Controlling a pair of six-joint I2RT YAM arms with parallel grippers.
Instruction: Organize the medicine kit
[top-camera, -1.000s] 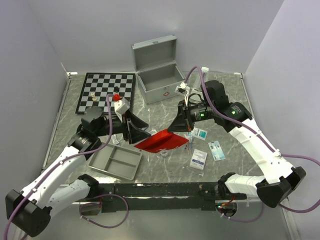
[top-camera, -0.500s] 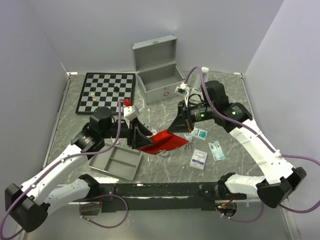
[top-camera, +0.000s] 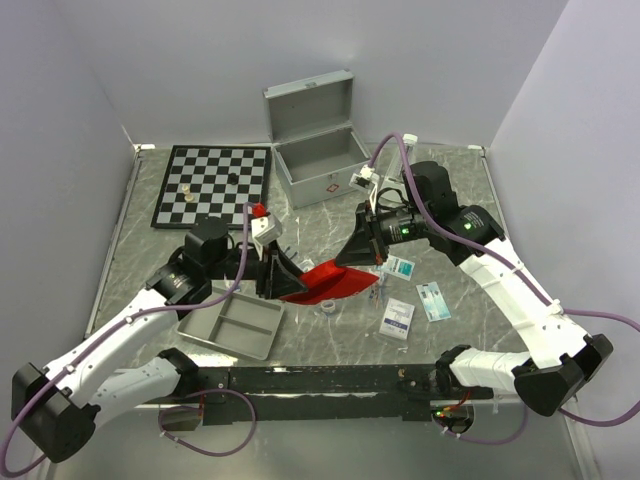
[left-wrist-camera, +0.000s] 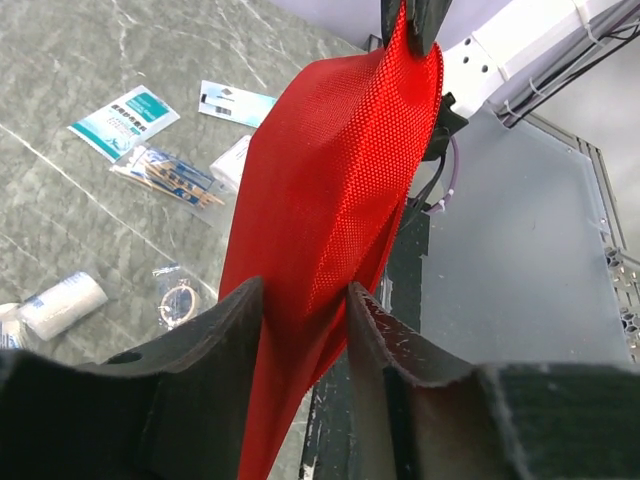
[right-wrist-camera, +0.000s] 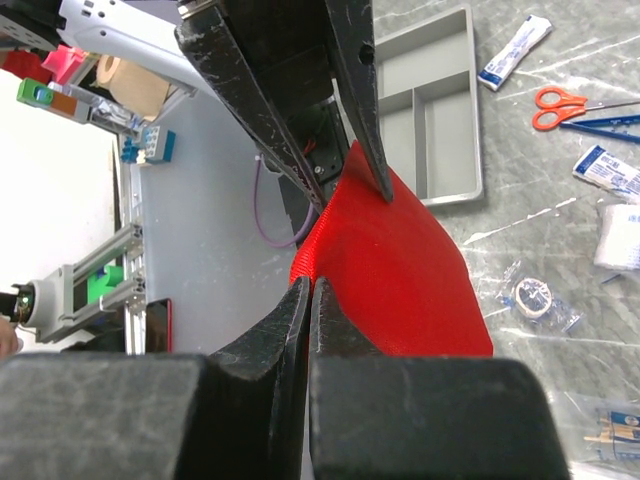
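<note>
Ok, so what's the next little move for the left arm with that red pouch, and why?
Probably close the left pincer fully on the flat red fabric pouch. Its fingers straddle the pouch's near end but look only partly closed, while the right pincer pinches the far end shut.

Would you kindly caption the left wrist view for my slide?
Left gripper straddles the red pouch, pinched at its far end by the right gripper, above scattered supplies.
</note>
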